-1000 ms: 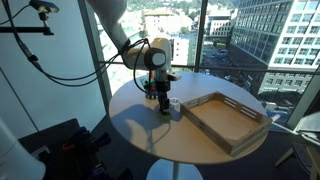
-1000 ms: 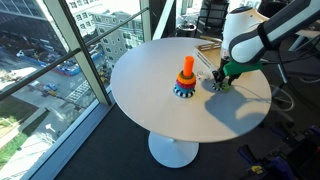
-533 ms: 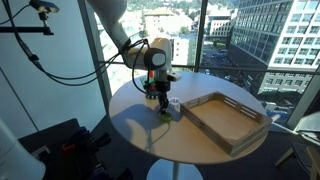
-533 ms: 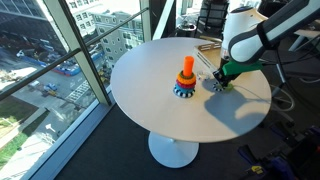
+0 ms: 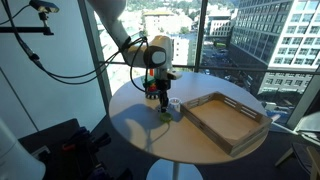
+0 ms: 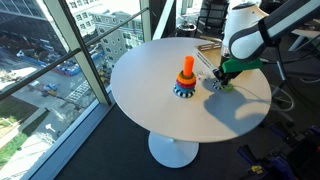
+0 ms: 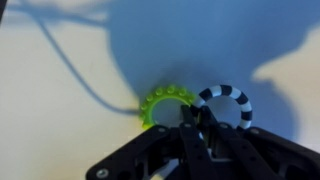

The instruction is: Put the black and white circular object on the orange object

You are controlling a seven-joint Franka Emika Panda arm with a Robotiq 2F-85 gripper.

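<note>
Gripper (image 7: 196,128) is seen low over the table (image 6: 150,70) in the wrist view, its fingers drawn close together at the spot where the black-and-white ring (image 7: 228,100) meets the green ring (image 7: 160,108). The two rings lie flat and touch at their rims. The fingers seem to sit at the near left rim of the black-and-white ring, but that part of the view is dark and blurred, so whether the rim is pinched cannot be told. In an exterior view the gripper (image 6: 221,82) is seen well away from the peg (image 6: 187,66), which stands upright on its base of coloured rings (image 6: 183,91) with nothing threaded over its top. Progress is judged early: the ring has been reached but not lifted, and it is not yet on the peg. Left to do: a firm grip confirmed, the ring raised clear of the green ring, carried over the peg, centred on it, lowered and released.
</note>
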